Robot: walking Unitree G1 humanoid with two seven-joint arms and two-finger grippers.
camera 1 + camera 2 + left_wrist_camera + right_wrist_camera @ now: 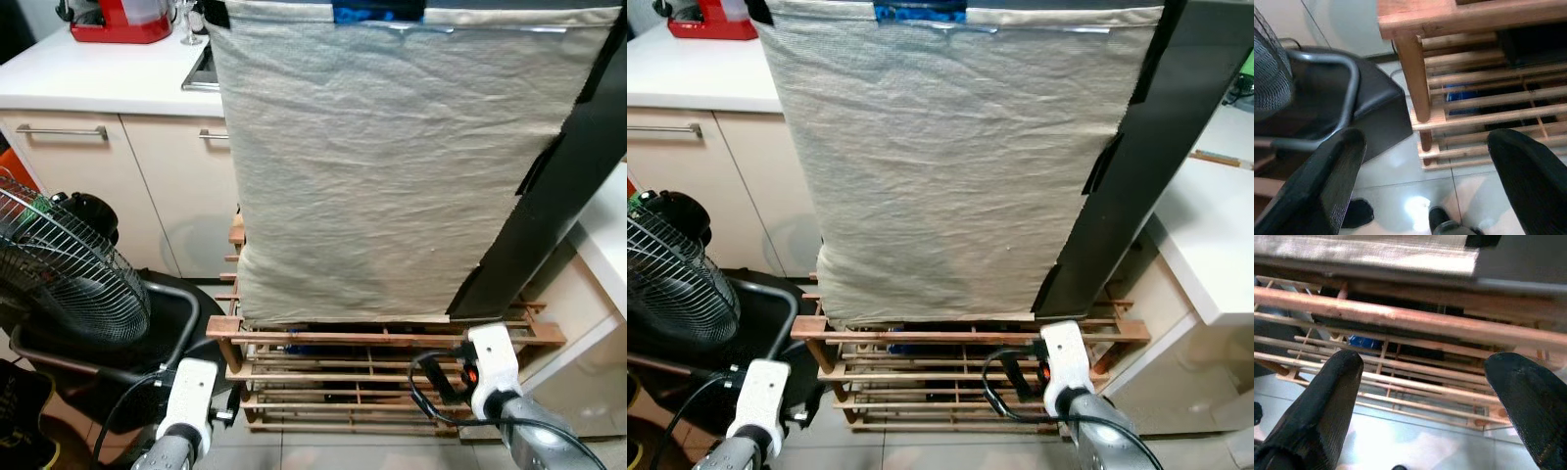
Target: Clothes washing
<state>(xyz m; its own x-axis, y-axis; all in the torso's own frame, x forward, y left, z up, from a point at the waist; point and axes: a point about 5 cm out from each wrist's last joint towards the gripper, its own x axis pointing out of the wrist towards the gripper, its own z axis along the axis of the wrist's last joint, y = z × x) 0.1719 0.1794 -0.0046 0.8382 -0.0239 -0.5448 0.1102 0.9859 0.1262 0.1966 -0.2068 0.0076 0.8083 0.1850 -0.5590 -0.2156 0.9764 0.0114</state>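
Observation:
A tall appliance draped in a wrinkled beige cloth (382,166) stands on a wooden slatted rack (372,338) in front of me, with a black side panel (578,157) showing on its right. My left gripper (1425,176) hangs low by the rack's left corner post, open, holding nothing. My right gripper (1422,406) is open too, low before the rack's front rail. The arms' white wrists (188,397) show at the bottom of the eye views. No clothes can be seen.
A wire-guard fan (59,264) and a black bin with a grey handle (162,323) stand at my left. Behind are cream cabinets (88,186), a white counter with a red appliance (122,20). A white table (1215,235) is at my right. Tile floor below.

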